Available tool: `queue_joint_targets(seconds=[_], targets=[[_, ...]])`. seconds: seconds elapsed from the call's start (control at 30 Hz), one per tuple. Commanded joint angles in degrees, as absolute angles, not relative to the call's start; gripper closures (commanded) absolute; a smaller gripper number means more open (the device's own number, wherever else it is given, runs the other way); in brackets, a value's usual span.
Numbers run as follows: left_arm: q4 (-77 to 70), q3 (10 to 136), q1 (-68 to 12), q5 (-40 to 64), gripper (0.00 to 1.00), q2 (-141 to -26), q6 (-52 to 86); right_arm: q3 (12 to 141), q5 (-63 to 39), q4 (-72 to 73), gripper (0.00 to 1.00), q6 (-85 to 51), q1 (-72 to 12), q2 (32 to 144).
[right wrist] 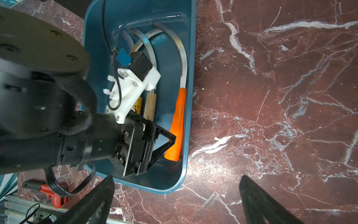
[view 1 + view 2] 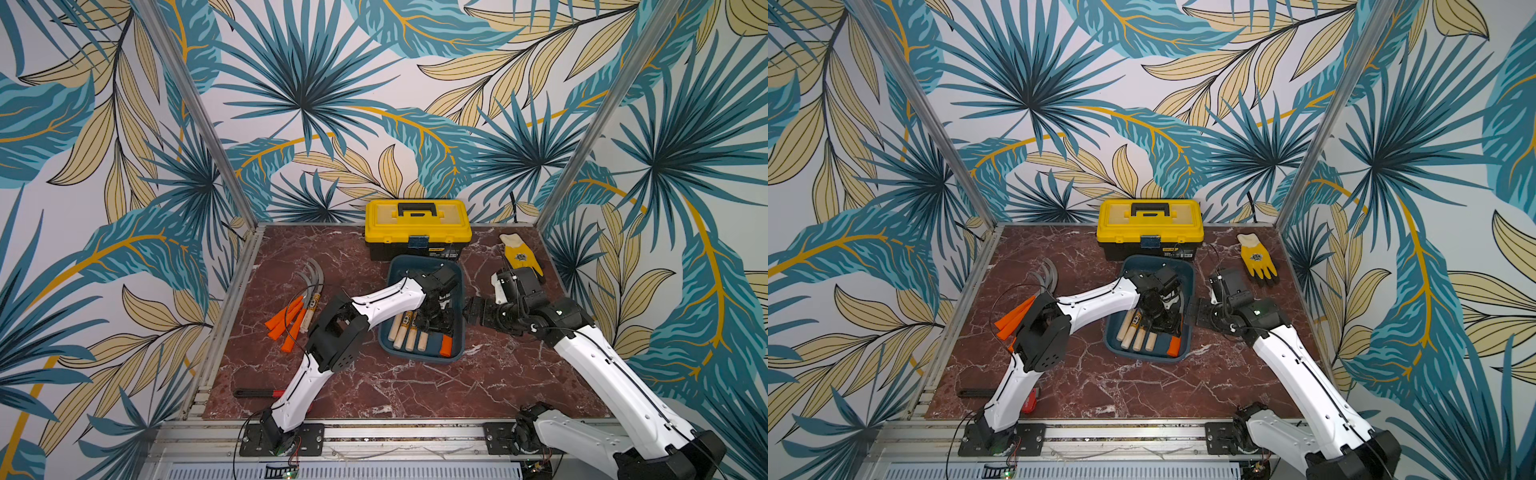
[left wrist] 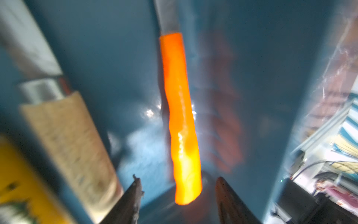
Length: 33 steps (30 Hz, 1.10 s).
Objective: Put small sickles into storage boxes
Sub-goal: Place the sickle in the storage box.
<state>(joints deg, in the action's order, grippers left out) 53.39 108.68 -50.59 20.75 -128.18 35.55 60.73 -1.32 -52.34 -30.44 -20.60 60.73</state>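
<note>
1. Your right tool (image 1: 176,201) hung spread and empty above the desk (image 1: 271,116), beside the storage box (image 1: 164,182).
2. Your left tool (image 3: 177,179) stood released astride an orange-handled sickle (image 3: 178,97) lying in that box beside wooden-handled sickles (image 2: 405,332).

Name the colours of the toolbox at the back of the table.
The toolbox is yellow on top and black below; it shows clearest in a top view.
</note>
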Motion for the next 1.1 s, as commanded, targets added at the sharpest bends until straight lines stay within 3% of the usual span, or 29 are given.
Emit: queue_joint_targets(seconds=[0.0,0.27,1.07], targets=[[52.8,108.5,-50.4,19.1,0.22,-123.3,35.0,61.3,-2.0,-51.2,0.01,-31.3,-20.5,59.7],[52.8,106.8,-49.7,15.1,0.01,-117.3,35.4,63.7,-4.2,-49.1,0.00,-30.6,-21.9,60.4],[52.9,86.2,-36.5,9.3,0.01,-96.1,32.5,73.2,-1.6,-41.1,0.00,-30.9,-33.7,76.4]])
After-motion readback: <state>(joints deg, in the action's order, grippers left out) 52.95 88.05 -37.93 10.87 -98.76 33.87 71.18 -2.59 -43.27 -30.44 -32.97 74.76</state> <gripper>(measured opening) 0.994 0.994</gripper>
